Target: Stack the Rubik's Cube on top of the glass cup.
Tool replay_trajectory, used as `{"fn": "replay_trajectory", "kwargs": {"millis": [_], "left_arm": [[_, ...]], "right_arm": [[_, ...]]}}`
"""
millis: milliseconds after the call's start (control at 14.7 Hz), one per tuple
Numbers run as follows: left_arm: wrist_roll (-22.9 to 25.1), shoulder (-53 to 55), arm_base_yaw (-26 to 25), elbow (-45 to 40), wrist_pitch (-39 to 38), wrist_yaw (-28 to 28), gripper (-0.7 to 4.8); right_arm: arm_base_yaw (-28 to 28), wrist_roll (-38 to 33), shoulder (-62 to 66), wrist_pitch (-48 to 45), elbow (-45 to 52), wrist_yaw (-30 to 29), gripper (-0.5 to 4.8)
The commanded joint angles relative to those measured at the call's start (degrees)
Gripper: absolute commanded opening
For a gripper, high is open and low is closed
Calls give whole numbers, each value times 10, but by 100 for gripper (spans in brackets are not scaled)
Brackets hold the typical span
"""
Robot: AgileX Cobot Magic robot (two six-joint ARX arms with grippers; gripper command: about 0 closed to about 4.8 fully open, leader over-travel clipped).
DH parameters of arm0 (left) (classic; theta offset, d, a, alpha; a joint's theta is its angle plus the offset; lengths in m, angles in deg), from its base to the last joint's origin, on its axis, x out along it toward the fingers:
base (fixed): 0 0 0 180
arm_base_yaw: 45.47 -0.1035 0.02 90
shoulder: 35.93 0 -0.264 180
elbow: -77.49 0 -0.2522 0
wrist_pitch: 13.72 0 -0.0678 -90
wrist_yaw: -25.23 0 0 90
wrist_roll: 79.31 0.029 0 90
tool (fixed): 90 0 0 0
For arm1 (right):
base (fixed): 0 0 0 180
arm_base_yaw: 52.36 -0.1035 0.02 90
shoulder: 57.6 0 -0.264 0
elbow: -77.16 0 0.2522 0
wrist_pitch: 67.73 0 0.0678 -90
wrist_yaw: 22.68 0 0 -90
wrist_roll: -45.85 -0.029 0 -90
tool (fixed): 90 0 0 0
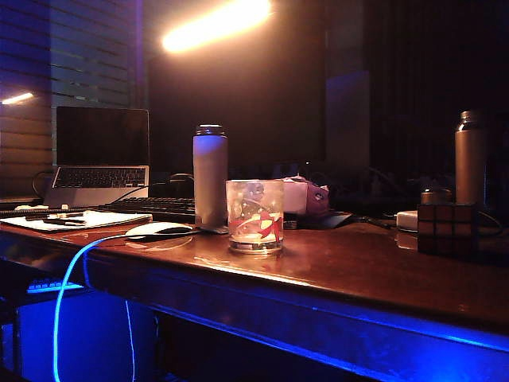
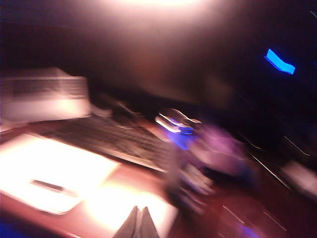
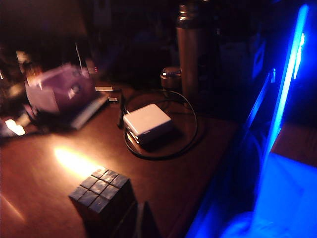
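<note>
So you've got the glass cup (image 1: 254,216) standing upright near the front edge of the counter (image 1: 358,270), roughly mid-frame in the exterior view. It's a short clear tumbler with red and white printing on the side and a thick base, and nothing is sitting on its rim. The Rubik's Cube (image 1: 448,229) is well apart from it, over on the right side of the same counter, resting flat on one face. It's dark, and you can make out the 3x3 grid of square stickers on each face. In the right wrist view the cube (image 3: 102,195) sits square on the wood, top grid showing.
</note>
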Motion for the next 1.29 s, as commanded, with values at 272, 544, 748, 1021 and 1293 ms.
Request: {"fn": "replay_trajectory", "kwargs": {"millis": [272, 544, 748, 1021, 1293], "left_arm": [[120, 269, 91, 268, -265, 142, -3], [169, 334, 175, 342, -318, 31, -3], [165, 333, 175, 342, -312, 34, -3], [165, 333, 175, 342, -312, 57, -3], [165, 333, 175, 342, -311, 62, -3]], "right_arm": [[-2, 130, 227, -17, -156, -45, -5], [-3, 157, 393, -10, -223, -92, -5], [-3, 141, 505, -13, -251, -138, -5], [-3, 221, 567, -23, -251, -150, 205], [-3, 358, 568, -14, -251, -150, 479]]}}
